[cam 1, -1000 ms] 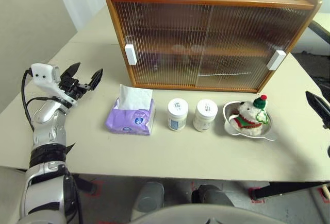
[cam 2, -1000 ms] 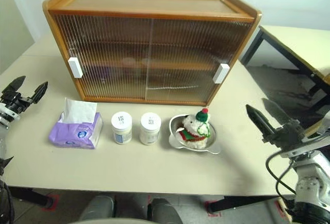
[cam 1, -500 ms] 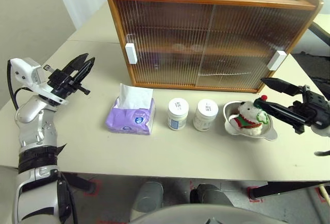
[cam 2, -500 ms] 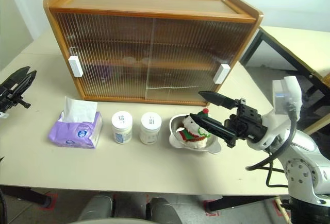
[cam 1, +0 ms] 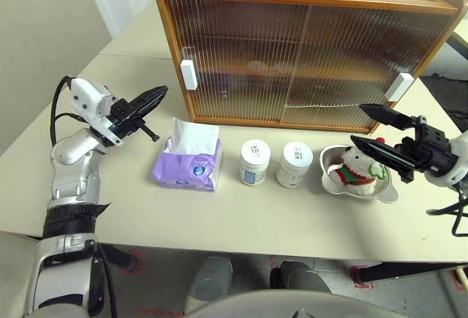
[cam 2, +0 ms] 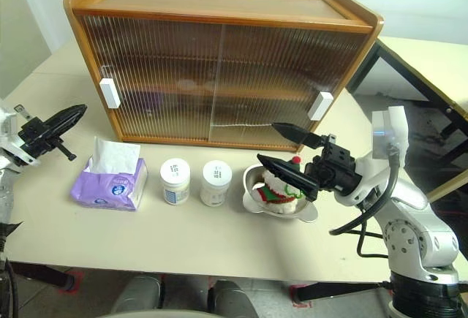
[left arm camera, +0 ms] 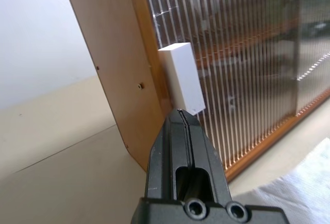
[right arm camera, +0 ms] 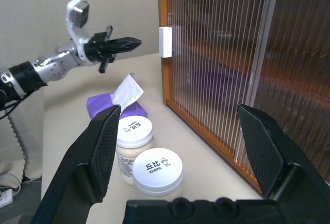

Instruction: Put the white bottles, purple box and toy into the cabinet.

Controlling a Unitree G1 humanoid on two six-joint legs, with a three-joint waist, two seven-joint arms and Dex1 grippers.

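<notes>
Head views: the cabinet (cam 1: 307, 47) stands at the back of the tabletop (cam 1: 219, 216), both ribbed sliding doors closed, a white handle (cam 1: 189, 74) on the left door and another (cam 1: 398, 86) on the right. In front of it, in a row from the robot's left: the purple box (cam 1: 187, 166) with white tissue standing out of its top, two white bottles (cam 1: 254, 162) (cam 1: 295, 164) just beside each other, then the toy (cam 1: 358, 170) sitting in a shiny metal bowl (cam 1: 384, 190). The left gripper (cam 1: 150, 100) hangs above the tabletop left of the purple box, jaws pressed together into one point, aimed toward the cabinet's left edge and holding nothing. The right gripper (cam 1: 373, 129) hovers over the bowl with jaws spread wide, one finger across the front of the toy, the other nearer the cabinet; contact with the toy cannot be told.

Left wrist view: the closed jaws point at the lower end of the left handle (left arm camera: 181, 85), just short of it; the cabinet's wooden side panel and ribbed door lie behind.

Right wrist view: between the wide jaws sit the two bottles (right arm camera: 134, 137) (right arm camera: 157, 170), the purple box (right arm camera: 111, 105) behind them, the cabinet door beside them, and the left gripper (right arm camera: 133, 42) near the handle (right arm camera: 165, 41).
</notes>
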